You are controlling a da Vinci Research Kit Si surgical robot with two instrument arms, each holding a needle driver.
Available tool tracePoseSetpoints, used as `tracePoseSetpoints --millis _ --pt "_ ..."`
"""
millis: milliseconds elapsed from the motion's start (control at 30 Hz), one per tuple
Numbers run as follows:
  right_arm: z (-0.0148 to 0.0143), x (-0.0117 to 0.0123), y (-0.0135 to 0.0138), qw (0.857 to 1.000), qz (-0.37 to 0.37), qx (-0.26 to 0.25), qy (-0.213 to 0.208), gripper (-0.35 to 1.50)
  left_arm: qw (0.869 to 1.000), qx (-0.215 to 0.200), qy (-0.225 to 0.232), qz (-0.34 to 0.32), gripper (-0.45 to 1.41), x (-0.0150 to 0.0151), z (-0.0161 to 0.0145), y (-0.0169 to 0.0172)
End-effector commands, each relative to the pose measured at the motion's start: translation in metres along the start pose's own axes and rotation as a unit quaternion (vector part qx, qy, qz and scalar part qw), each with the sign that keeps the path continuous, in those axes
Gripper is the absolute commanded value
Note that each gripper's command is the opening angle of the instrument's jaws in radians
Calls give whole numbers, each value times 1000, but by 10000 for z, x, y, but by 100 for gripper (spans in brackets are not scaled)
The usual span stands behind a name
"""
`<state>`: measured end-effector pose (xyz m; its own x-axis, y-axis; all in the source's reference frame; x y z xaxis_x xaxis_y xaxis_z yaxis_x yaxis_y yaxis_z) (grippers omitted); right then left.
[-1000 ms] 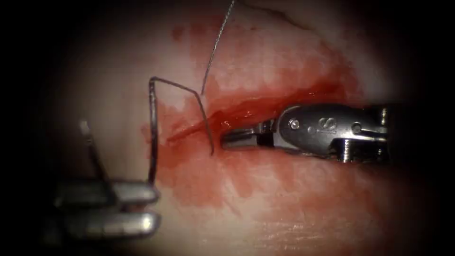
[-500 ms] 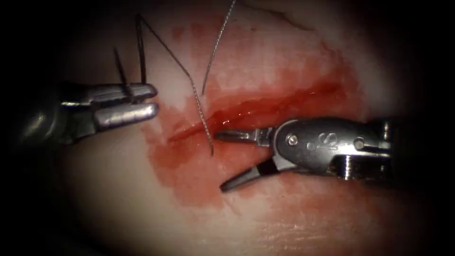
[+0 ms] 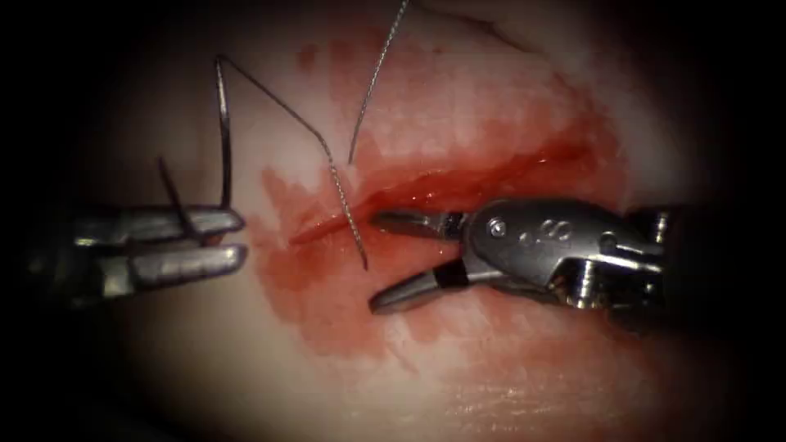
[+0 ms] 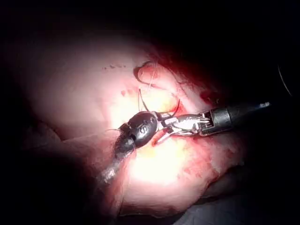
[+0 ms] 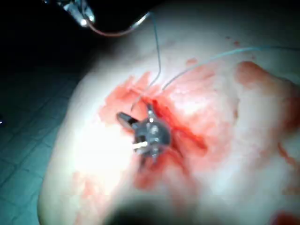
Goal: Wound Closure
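My left tool [image 3: 233,239] sits left of the cut [image 3: 442,192], shut on the curved needle [image 3: 223,139] partway along its curve. The needle is free of the tissue: its long part rises above the jaws, and a short end [image 3: 172,192] sticks out behind them. Thread [image 3: 327,160] runs from the needle's top down into the tissue [image 3: 491,385] at the cut's left end. My right tool [image 3: 375,262] lies over the cut from the right, open and holding nothing, its jaws on either side of the spot where the thread enters. In the right wrist view the left tool [image 5: 79,11] holds the needle [image 5: 117,32].
A second strand of thread [image 3: 372,82] hangs from above to the tissue just above the cut. Red fluid [image 3: 327,303] stains the tissue around and below the cut. The tissue's far edge [image 3: 491,33] curves away at the back.
My left tool has lifted the needle up from the lower left, then settled a little lower and further left, drawing the thread out. My right tool has opened from shut.
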<state>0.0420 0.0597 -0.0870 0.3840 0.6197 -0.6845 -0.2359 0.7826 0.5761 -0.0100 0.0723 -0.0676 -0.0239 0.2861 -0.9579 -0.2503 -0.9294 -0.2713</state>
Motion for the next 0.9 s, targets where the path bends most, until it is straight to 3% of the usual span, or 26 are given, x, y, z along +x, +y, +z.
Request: tracePoseSetpoints --millis 33,67,167,400,600,700,900 --pt "15 2 -4 1000 11 7 2 49 1000 1 4 1 -35 -3 7 -4" --pt "16 2 -5 1000 14 7 2 41 1000 1 4 1 -35 -3 7 -4" --pt "17 2 -4 1000 29 8 2 -33 1000 1 4 1 -35 -3 7 -3" --pt "2 -4 -7 999 36 17 -22 -35 1000 -5 9 1 -35 -1 8 1" --pt "-52 -2 -35 998 37 37 -25 -35 999 -28 24 0 -35 7 13 14" --pt "-78 9 -56 998 43 47 -23 -35 999 -36 29 1 -35 8 15 19" --pt "-99 38 -93 996 50 62 -26 -35 998 -54 23 6 -35 6 15 23"
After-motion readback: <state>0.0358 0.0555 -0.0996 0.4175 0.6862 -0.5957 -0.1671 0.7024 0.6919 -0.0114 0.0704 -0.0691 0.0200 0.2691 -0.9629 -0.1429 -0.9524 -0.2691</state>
